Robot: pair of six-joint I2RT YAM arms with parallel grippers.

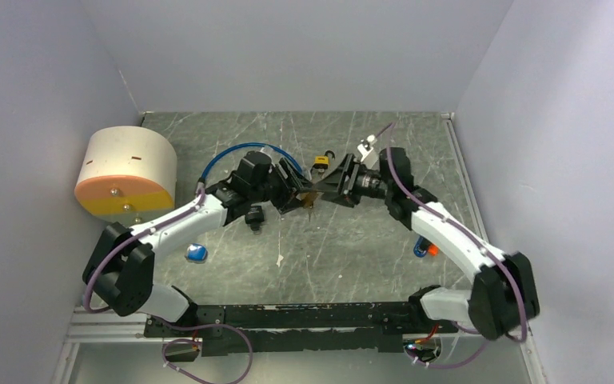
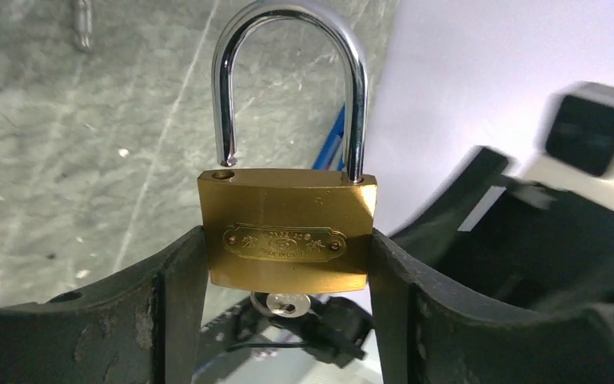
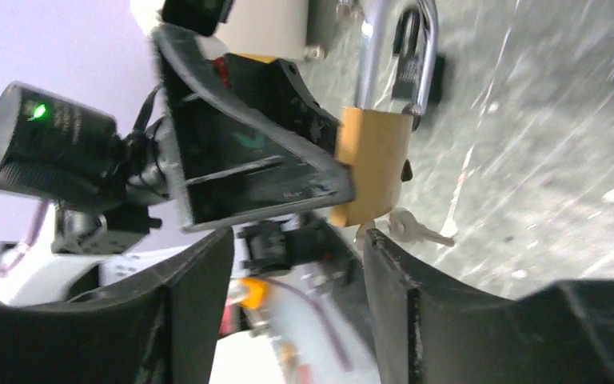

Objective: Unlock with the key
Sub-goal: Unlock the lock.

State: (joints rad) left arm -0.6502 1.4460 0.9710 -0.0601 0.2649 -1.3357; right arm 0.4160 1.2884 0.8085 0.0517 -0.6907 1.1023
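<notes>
Clamping the brass padlock (image 2: 288,232) by its flanks, the left gripper (image 2: 286,256) is holding it upright, keyhole at 6 o'clock, so the key (image 2: 286,304) is hanging reachable. Shackle (image 2: 356,96) is standing lifted at 12 o'clock, probably unlocked. Right gripper (image 3: 297,240), jaws spread, is hovering beside the key.
</notes>
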